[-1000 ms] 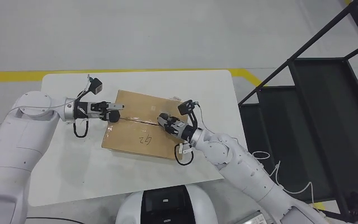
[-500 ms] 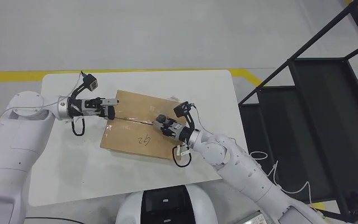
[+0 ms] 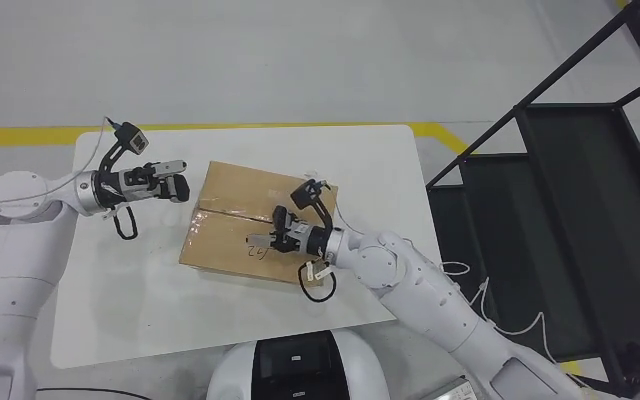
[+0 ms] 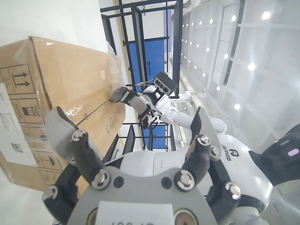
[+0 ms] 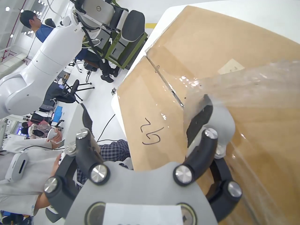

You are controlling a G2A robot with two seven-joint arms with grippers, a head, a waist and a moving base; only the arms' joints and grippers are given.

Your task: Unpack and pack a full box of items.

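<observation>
Cardboard box (image 3: 240, 190) sits closed. Left gripper (image 3: 181, 182) is spread beside it. Right gripper (image 3: 265, 230) is spread over its lid, perhaps touching clear tape (image 5: 246, 80).

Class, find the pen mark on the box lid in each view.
Top view: mark mid-picture, on the flap nearer the robot.
Left wrist view: mark on that flap, beside the seam.
Right wrist view: mark beside the seam.
Shared landmark: the seam between the flaps.
</observation>
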